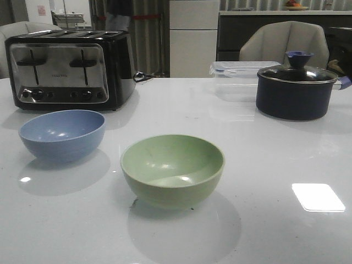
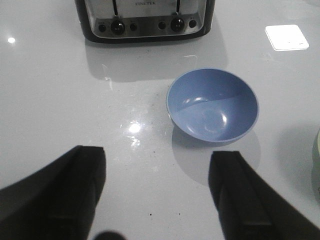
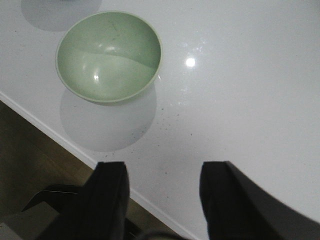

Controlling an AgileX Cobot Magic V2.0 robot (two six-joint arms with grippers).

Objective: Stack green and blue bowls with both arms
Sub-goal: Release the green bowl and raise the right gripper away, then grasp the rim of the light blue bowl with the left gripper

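Note:
The dusty blue bowl (image 1: 62, 133) stands upright and empty at the left of the white table, in front of the toaster. The sage green bowl (image 1: 172, 170) stands upright and empty near the table's middle front. The bowls are apart. Neither arm shows in the front view. In the left wrist view my left gripper (image 2: 157, 152) is open and empty above the table, short of the blue bowl (image 2: 212, 105). In the right wrist view my right gripper (image 3: 165, 167) is open and empty over the table's front edge, away from the green bowl (image 3: 108, 56).
A black and chrome toaster (image 1: 69, 69) stands at the back left, also in the left wrist view (image 2: 145, 17). A dark lidded pot (image 1: 297, 88) and a clear plastic container (image 1: 236, 80) stand at the back right. The table's front edge (image 3: 65, 142) runs past the right gripper.

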